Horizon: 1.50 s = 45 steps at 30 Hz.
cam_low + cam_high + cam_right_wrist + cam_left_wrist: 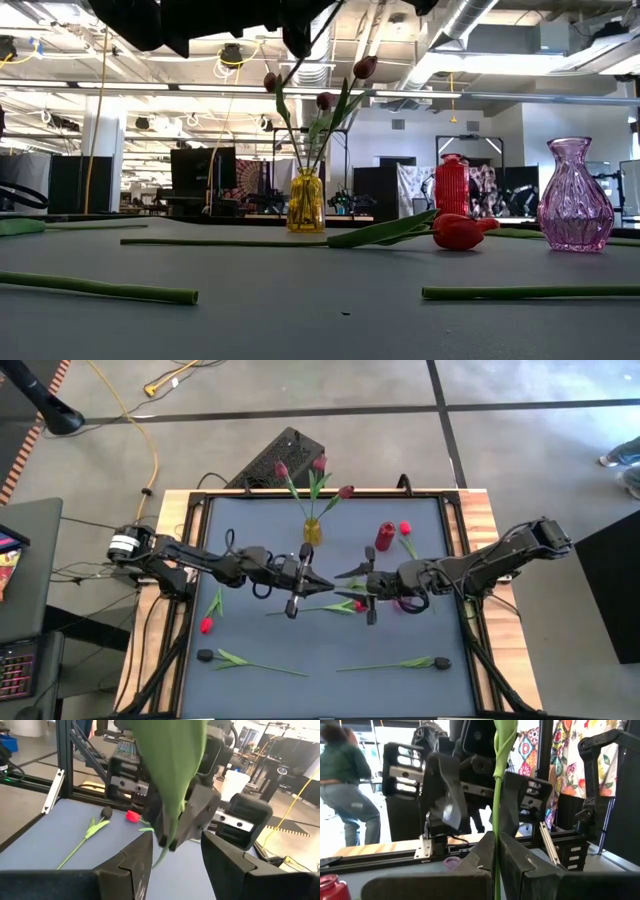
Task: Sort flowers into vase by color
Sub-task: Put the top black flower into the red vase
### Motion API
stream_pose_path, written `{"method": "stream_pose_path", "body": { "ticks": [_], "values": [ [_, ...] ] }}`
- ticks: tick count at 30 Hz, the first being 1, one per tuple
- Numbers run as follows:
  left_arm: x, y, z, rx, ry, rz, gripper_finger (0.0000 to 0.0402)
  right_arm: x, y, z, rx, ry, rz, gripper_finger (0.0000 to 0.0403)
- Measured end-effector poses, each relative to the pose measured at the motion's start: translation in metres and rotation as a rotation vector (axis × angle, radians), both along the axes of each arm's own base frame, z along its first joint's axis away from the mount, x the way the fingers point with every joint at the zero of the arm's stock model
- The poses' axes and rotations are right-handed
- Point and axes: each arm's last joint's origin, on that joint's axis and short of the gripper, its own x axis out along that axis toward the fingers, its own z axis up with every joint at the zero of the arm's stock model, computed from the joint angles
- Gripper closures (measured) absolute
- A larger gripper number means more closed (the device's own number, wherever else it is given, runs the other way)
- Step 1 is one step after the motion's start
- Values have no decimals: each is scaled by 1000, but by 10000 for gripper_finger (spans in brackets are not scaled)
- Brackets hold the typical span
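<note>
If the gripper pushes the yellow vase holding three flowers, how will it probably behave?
The yellow vase looks narrow and small, with tall maroon flowers leaning out above, so it is probably top-heavy and may tip. It looks like smooth glass, so likely slippery and breakable. A low, gentle push seems safer.

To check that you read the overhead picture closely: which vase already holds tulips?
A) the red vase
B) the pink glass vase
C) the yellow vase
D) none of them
C: the yellow vase holds three maroon tulips, seen in both the high and low views, while the red vase and the pink glass vase stand empty.
</note>
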Motion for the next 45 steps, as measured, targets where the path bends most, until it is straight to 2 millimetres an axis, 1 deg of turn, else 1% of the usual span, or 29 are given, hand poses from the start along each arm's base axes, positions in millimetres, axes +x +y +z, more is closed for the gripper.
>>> {"method": "stream_pose_path", "body": {
  "ticks": [5,9,13,20,23,25,29,32,34,39,43,45],
  "values": [
    [0,0,-1,3,11,1,401,0,0,2,-3,-15,2,211],
    [0,0,-1,5,5,2,401,0,0,2,-4,-16,2,227],
    [0,1,-1,8,4,27,401,0,0,2,-2,-21,3,262],
    [0,1,-1,29,1,30,400,0,-1,3,24,-35,-3,345],
    [0,1,-1,57,-2,35,384,-1,-2,3,48,-21,-6,378],
    [0,1,-1,62,-3,38,365,-5,-3,4,46,7,-7,379],
    [-2,6,0,60,41,103,319,-22,-10,11,93,62,-24,374],
    [-7,12,3,60,99,166,294,-44,-20,19,117,121,-65,366],
    [-11,15,6,61,128,194,284,-59,-30,22,119,160,-132,367],
    [-16,18,8,55,161,237,279,-93,-60,35,125,162,-301,373],
    [-16,18,7,53,166,247,278,-113,-84,44,139,114,-421,372],
    [-15,18,6,54,177,259,278,-125,-95,50,128,122,-487,372]
  ]
}}
